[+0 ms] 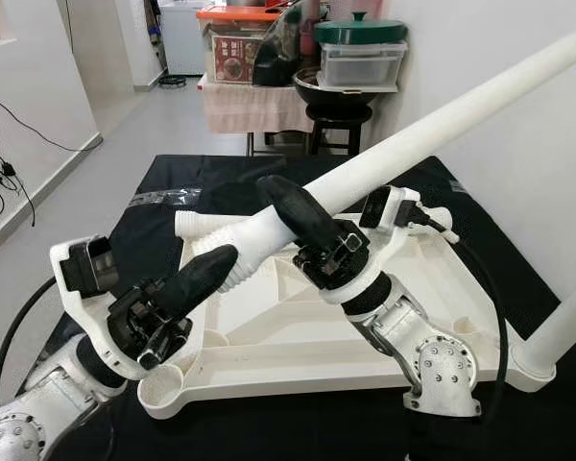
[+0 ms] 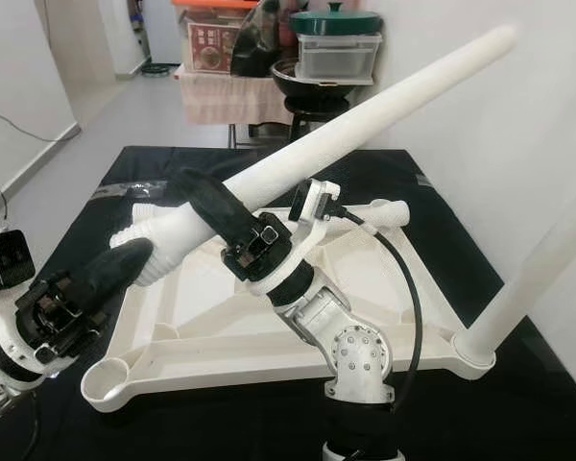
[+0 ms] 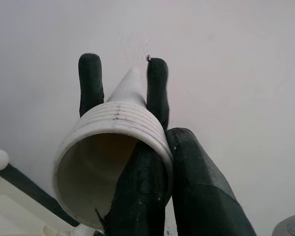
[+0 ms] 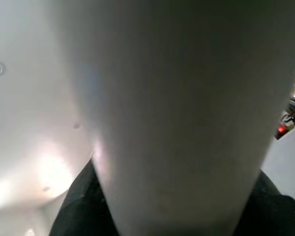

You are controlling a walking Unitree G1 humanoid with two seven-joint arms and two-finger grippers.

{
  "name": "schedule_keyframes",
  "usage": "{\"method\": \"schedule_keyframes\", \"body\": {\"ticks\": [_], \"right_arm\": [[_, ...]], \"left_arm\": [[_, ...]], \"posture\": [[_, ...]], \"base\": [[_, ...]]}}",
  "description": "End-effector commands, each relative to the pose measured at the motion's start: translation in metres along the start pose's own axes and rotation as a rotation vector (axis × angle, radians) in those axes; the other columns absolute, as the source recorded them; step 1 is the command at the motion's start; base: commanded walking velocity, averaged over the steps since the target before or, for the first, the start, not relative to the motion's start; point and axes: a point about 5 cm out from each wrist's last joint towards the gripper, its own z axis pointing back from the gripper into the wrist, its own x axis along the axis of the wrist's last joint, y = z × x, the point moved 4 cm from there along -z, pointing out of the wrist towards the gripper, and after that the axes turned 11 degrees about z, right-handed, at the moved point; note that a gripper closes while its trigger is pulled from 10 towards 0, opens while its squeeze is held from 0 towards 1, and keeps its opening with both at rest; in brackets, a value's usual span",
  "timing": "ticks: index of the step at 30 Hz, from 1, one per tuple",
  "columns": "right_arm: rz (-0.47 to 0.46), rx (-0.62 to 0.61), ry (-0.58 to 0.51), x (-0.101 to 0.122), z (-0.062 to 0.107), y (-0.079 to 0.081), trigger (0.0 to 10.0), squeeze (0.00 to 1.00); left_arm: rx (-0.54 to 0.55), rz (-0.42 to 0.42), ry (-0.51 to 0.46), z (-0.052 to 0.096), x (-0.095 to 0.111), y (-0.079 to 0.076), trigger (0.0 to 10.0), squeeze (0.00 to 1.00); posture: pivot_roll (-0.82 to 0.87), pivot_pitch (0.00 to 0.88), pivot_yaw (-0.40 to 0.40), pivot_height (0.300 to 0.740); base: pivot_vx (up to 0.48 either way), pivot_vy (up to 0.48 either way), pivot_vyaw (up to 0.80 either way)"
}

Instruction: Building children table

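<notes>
I see the white plastic tabletop (image 1: 298,327) lying upside down on a black cloth (image 1: 163,192) on a table, underside ribs facing up. One white leg (image 2: 547,279) is already seated in the corner socket on my right side, standing tilted up and out. The near-left corner socket (image 1: 165,389) is open, no leg in it.

Second table leg (image 1: 442,125): long white tube, held diagonally above the tabletop, plain end high toward the wall on the right, threaded end (image 1: 194,229) low toward the left. It's clear of the tabletop, not in any socket.

R gripper (image 1: 302,216): black jaws pinching the leg partway up from the threaded end, wrapped across the tube. R wrist cam confirms, tube (image 4: 177,113) sits close against the lens, blurred, w/ dark fingers (image 4: 76,211) at either side.

L gripper (image 1: 211,269): jaws at the threaded end. L wrist cam shows the ribbed hollow mouth (image 3: 113,162) of the leg w/ one finger (image 3: 137,191) inside the bore and the other outside against the threads, so jaws are pinching the tube wall. Two fingers of the R gripper (image 3: 123,81) visible farther up the tube.

Background: stool (image 1: 338,120) w/ a black pan, green-lidded container (image 1: 360,48) on top, small cloth-covered desk (image 1: 245,101) w/ boxes beside it. Cables (image 1: 5,173) against the wall at far left.
</notes>
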Motion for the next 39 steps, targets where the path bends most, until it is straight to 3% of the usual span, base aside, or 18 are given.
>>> {"method": "schedule_keyframes", "body": {"ticks": [1, 12, 13, 14, 15, 26, 30, 34, 36, 39], "right_arm": [[-0.006, 0.095, -0.003, -0.003, -0.013, 0.017, 0.0, 0.0], [0.016, 0.072, -0.029, -0.001, -0.015, 0.013, 0.0, 0.0], [0.027, 0.068, -0.031, -0.001, -0.016, 0.013, 0.0, 0.0], [0.027, 0.068, -0.031, -0.001, -0.016, 0.013, 0.0, 0.0], [0.036, 0.061, -0.034, 0.0, -0.015, 0.011, 0.0, 0.0], [0.096, -0.008, -0.061, 0.014, -0.011, -0.003, 0.0, 0.0], [0.139, -0.077, -0.082, 0.025, -0.007, -0.015, 0.0, 0.0], [0.176, -0.14, -0.1, 0.036, -0.001, -0.025, 0.0, 0.0], [0.222, -0.207, -0.11, 0.048, 0.007, -0.035, 0.0, 0.0], [0.284, -0.295, -0.092, 0.056, 0.018, -0.048, 0.0, 0.0]], "left_arm": [[0.04, 0.024, 0.035, 0.001, -0.009, 0.007, 0.0, 0.0], [0.051, 0.036, 0.025, -0.001, -0.012, 0.012, 0.0, 0.0], [0.076, 0.051, 0.021, -0.001, -0.014, 0.016, 6.0, 0.0], [0.076, 0.051, 0.021, -0.001, -0.014, 0.016, 6.0, 0.0], [0.08, 0.065, 0.018, -0.001, -0.015, 0.017, 10.0, 0.98], [0.041, 0.088, 0.02, 0.002, -0.018, 0.007, 10.0, 1.0], [0.062, 0.087, 0.04, 0.013, -0.02, 0.006, 10.0, 1.0], [0.101, 0.084, 0.066, 0.026, -0.022, 0.006, 10.0, 1.0], [0.191, 0.041, 0.049, 0.042, -0.016, 0.012, 10.0, 1.0], [0.293, -0.038, 0.025, 0.049, -0.007, 0.02, 10.0, 1.0]], "posture": [[-0.04, 0.0, -0.033, 0.74], [-0.03, 0.0, -0.03, 0.74], [-0.03, 0.0, -0.028, 0.74], [-0.03, 0.0, -0.028, 0.74], [-0.03, 0.0, -0.026, 0.74], [-0.04, 0.0, -0.028, 0.74], [-0.04, 0.0, -0.026, 0.74], [-0.04, 0.0, -0.026, 0.74], [-0.04, 0.0, -0.026, 0.74], [-0.04, 0.0, -0.033, 0.74]], "base": [[0.0, 0.0, 0.0], [0.0, 0.0, 0.0], [0.0, 0.0, 0.0], [0.0, 0.0, 0.0], [0.0, 0.0, 0.0], [0.0, 0.0, 0.0], [0.0, 0.0, 0.0], [0.0, 0.0, 0.0], [0.0, 0.0, 0.0], [0.0, 0.0, 0.0]]}}
